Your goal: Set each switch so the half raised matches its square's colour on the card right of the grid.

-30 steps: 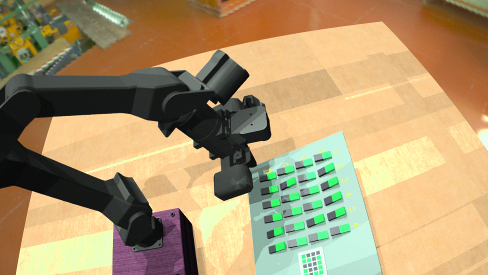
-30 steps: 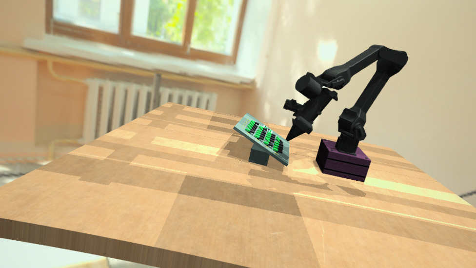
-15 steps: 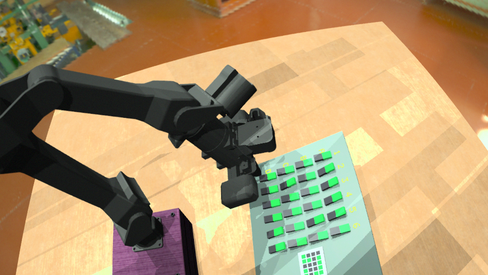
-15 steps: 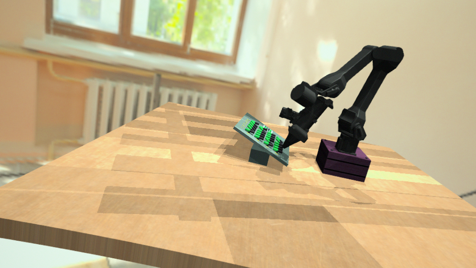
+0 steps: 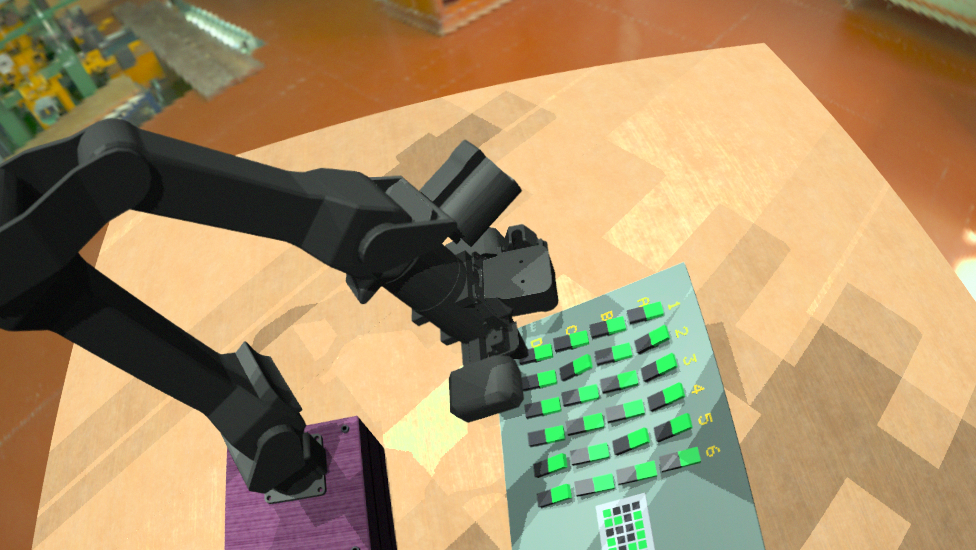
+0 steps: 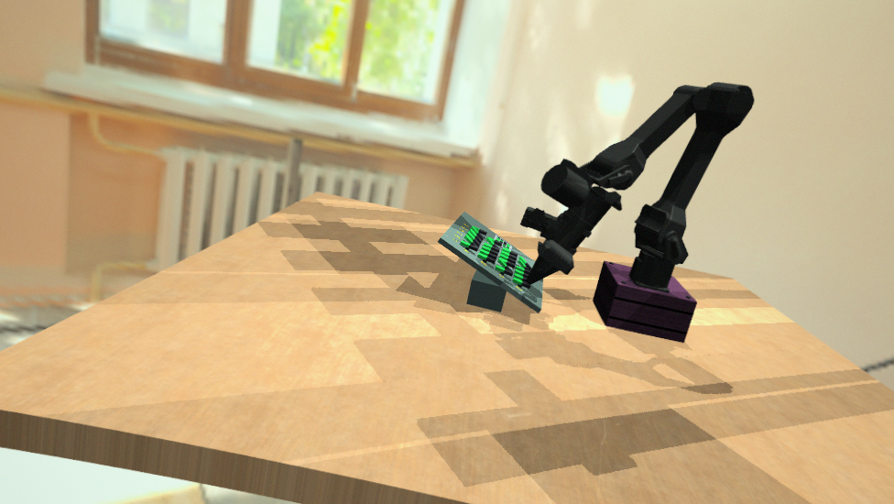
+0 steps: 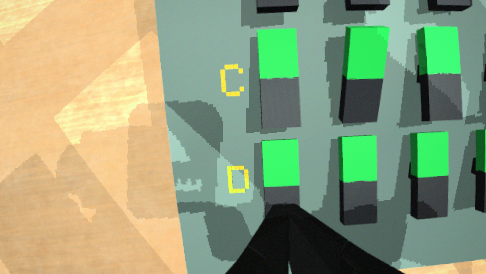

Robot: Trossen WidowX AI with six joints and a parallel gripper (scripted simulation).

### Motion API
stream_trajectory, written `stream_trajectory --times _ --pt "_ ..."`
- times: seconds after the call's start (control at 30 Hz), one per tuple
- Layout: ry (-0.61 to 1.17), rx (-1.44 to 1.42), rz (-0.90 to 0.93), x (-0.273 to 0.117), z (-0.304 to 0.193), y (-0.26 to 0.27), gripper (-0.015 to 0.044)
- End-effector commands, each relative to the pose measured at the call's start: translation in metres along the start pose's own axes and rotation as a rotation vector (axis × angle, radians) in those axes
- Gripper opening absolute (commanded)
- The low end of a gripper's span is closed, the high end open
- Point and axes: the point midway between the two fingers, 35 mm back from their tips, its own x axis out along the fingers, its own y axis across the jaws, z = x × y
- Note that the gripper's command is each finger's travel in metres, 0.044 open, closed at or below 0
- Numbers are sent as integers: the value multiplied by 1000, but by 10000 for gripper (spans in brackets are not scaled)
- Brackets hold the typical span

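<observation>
The tilted panel (image 5: 713, 509) (image 6: 450, 236) (image 7: 195, 55) bears a grid of green-and-dark switches. My gripper (image 5: 524, 356) (image 6: 528, 283) (image 7: 283, 215) is shut and empty. Its tips are at the near, dark half of switch D1 (image 7: 281, 162) (image 5: 540, 353), low at the panel, and hide that half's end; whether they touch it is unclear. Switch C1 (image 7: 278, 77) (image 5: 570, 340) lies just beyond D1, uncovered. The card (image 5: 622, 522) is cut off by the bottom edge in the top view and is outside the wrist view.
The arm stands on a purple base block (image 5: 300, 522) (image 6: 644, 306). The panel rests on a dark support block (image 6: 485, 292) on the wooden table (image 5: 737, 136) (image 6: 281, 369). Other switches of row D, such as D2 (image 7: 358, 159), stand beside D1.
</observation>
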Motion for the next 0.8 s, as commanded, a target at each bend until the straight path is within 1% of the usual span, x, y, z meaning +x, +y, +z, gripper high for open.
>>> stream_trajectory --times 0.0,0.77 --pt "0 -3 1 1 0 0 0" --pt "0 -3 1 3 0 0 0"
